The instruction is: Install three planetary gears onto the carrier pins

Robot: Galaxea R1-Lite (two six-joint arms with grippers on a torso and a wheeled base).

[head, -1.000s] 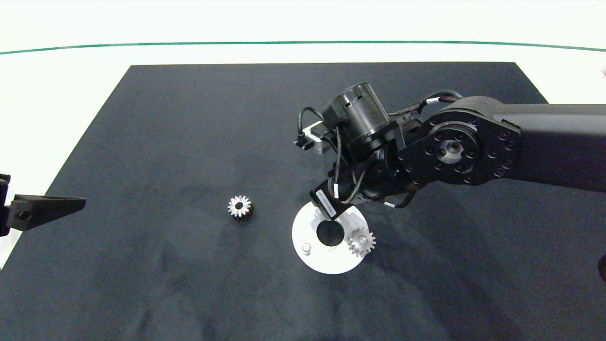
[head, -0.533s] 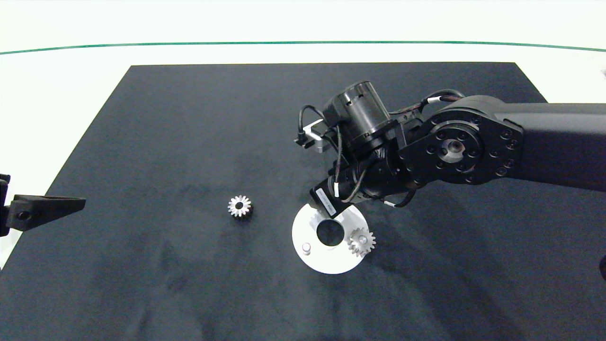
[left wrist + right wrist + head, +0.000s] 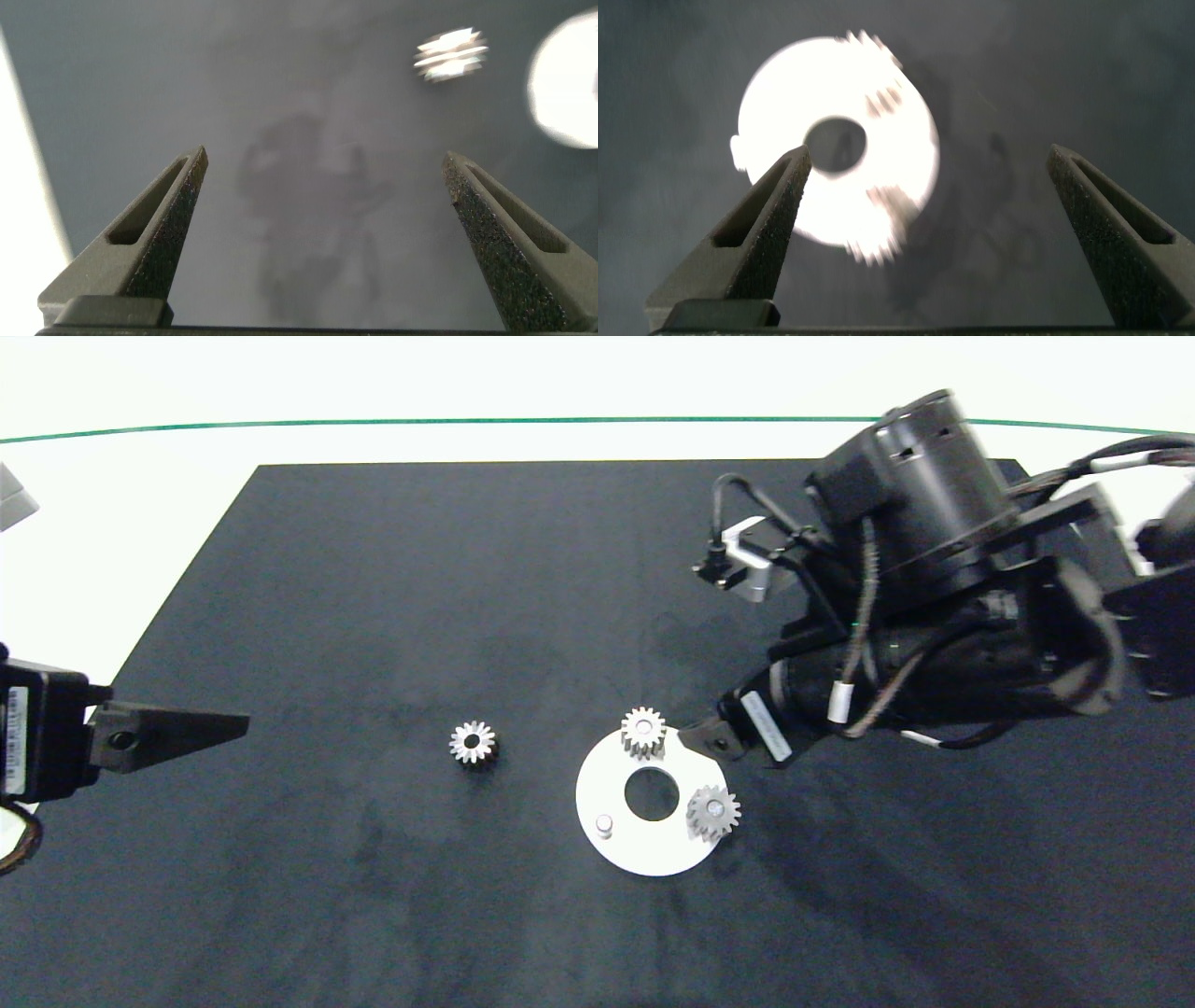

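A dark mat covers the white bench; from above, the white disc carries two planetary gears on its pins, one at the far edge, one at the right; one carrier pin stands bare; the third gear lies loose on the mat, left of the disc; the right tool hangs just beside the disc; the left tool moves in over the mat's left edge.

Left wrist: its fingers stand wide apart, empty, the loose gear ahead.

Right wrist: fingers spread, empty, above the disc.

The gear looks small, stiff, slippery; best pinched across its toothed rim.
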